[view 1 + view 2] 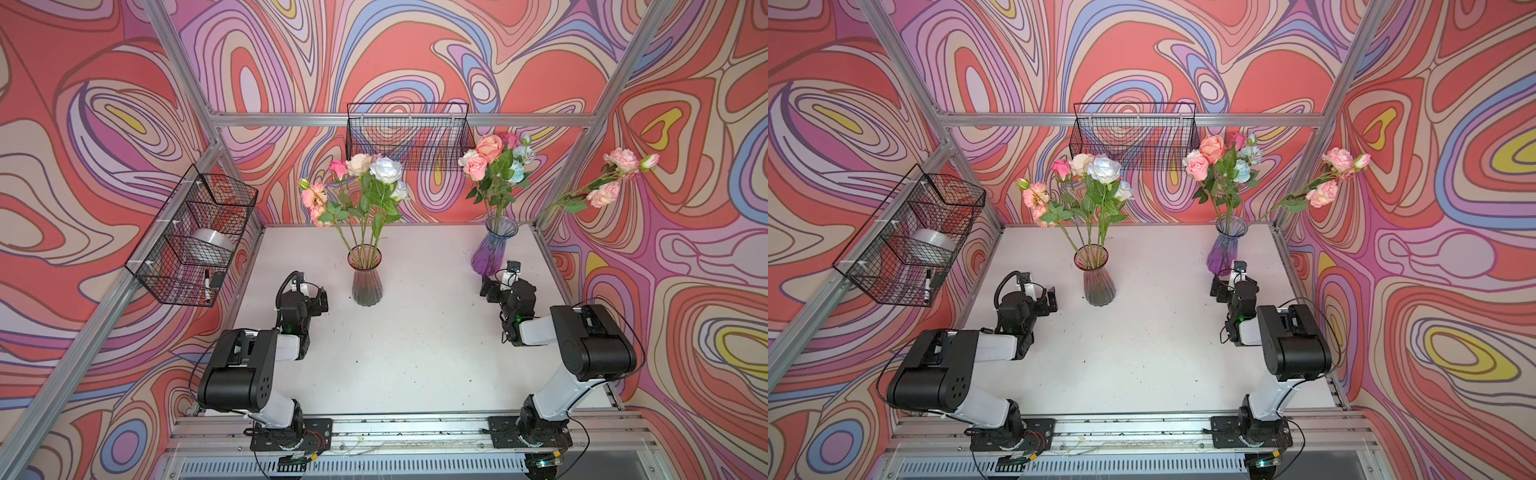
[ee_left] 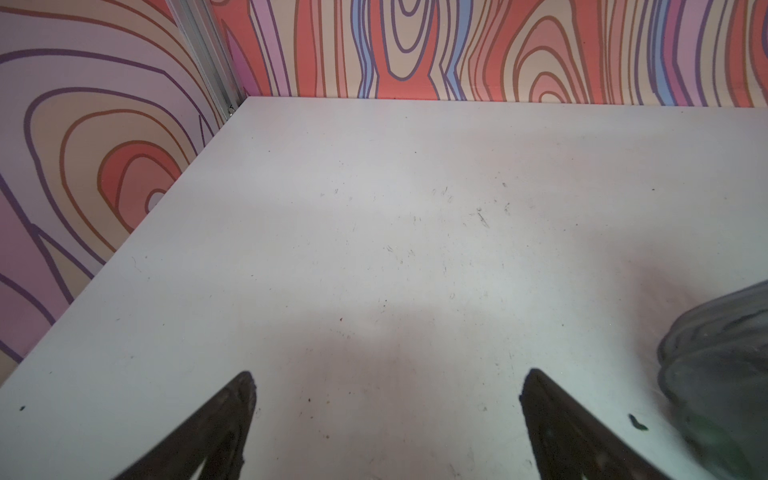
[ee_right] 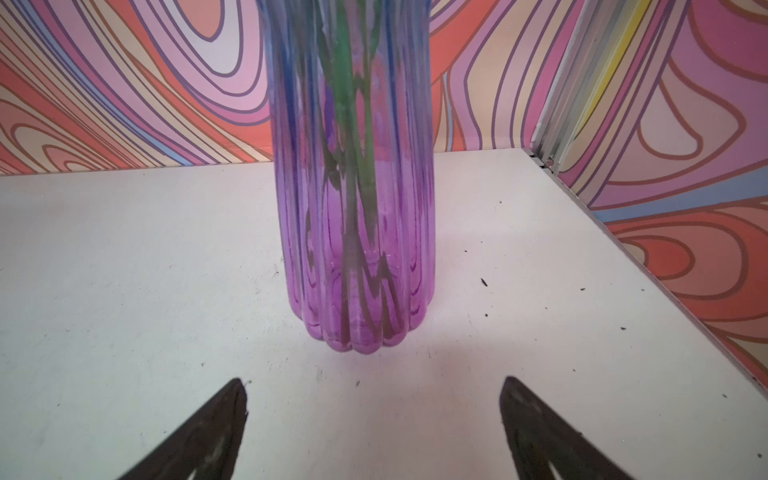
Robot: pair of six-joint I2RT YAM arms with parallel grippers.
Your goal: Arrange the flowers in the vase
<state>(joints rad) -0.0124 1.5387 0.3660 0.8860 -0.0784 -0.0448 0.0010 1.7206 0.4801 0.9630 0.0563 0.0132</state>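
While the left gripper (image 2: pixel 386 384) and right gripper (image 3: pixel 374 386) both stand spread and empty, the flowers (image 1: pixel 488 149) sit in the purple vase (image 3: pixel 357 232) just ahead of the right fingers, probably light and springy, best pinched on bare stem.

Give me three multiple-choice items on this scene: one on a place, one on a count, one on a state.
1. The purple vase stands on the table: A at the front edge; B near the right rear corner; C dead centre.
2. Vases holding flowers: A one; B two; C three.
3. The right gripper has its jaws: A shut on a stem; B shut on a leaf; C open, empty.
1 B: it sits far back on the right.
2 B: the purple vase and the grey vase both carry flowers.
3 C: the right wrist view shows the jaws apart, nothing between.
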